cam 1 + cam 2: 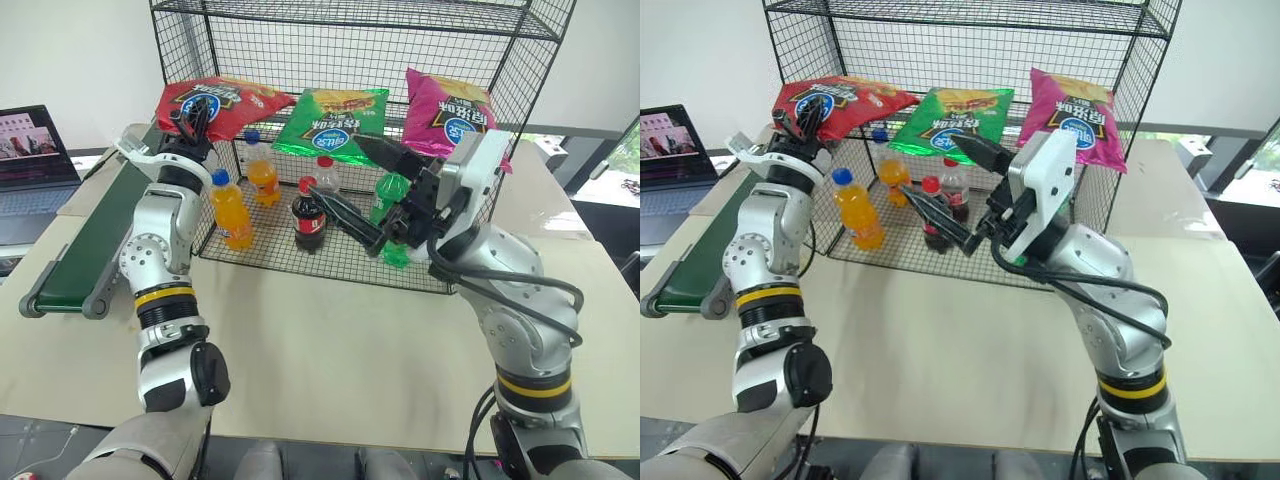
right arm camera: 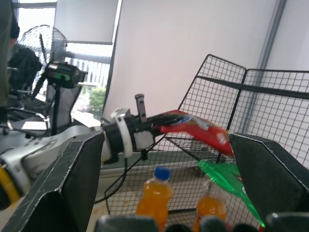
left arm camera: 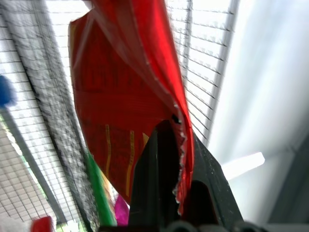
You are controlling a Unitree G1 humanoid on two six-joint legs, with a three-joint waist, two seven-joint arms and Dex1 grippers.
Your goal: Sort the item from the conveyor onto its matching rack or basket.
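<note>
The red chip bag lies at the left end of the black wire rack's middle shelf. My left gripper is shut on the bag's left edge, and the left wrist view shows the crinkly seam pinched between the black fingers. The bag's far end rests on the shelf next to a green bag. My right gripper hangs open in front of the rack's lower tier, holding nothing. The dark green conveyor runs along the table's left side, below my left arm, with nothing on the stretch that shows.
A magenta bag stands at the shelf's right. The rack's bottom tier holds two orange bottles, a cola bottle, a clear bottle and a green bottle. A laptop sits far left.
</note>
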